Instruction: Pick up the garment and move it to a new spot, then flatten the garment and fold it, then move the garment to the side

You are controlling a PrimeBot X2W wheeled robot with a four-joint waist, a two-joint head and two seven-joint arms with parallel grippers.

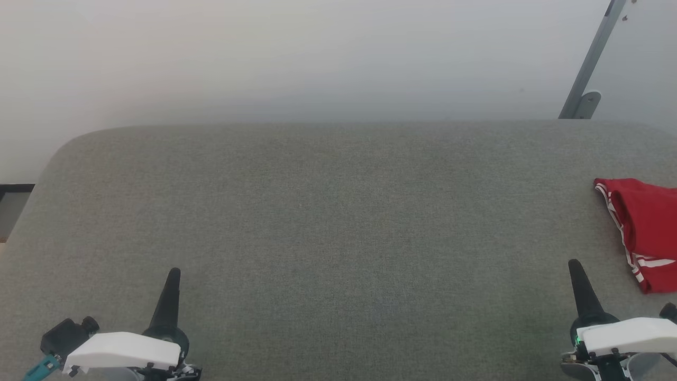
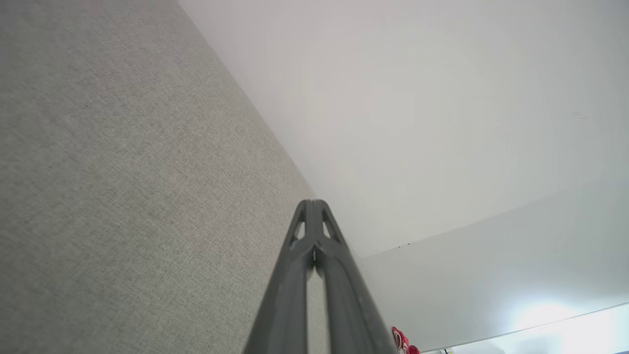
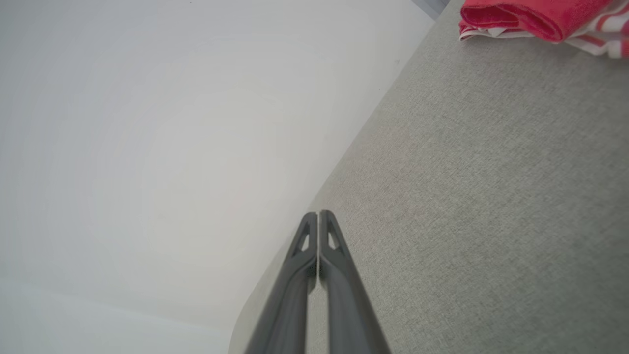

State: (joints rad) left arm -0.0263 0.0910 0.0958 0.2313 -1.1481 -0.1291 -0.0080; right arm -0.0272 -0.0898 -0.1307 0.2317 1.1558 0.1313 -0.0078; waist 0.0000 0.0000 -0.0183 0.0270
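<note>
The garment (image 1: 648, 227), red with red-and-white striped trim, lies folded at the right edge of the grey cloth table (image 1: 338, 222), partly cut off by the head view's border. The right wrist view has it at the top right as a folded red bundle (image 3: 535, 17). A small red scrap of it (image 2: 403, 341) peeks out beside the fingers in the left wrist view. My right gripper (image 1: 574, 264) hovers shut and empty near the table's front, a little in front and to the left of the garment. My left gripper (image 1: 173, 272) is shut and empty at the front left, far from it.
A pale wall (image 1: 317, 58) rises behind the table's far edge. A grey metal bracket (image 1: 587, 79) leans at the back right. The table's rounded left corner (image 1: 69, 148) falls off to the floor.
</note>
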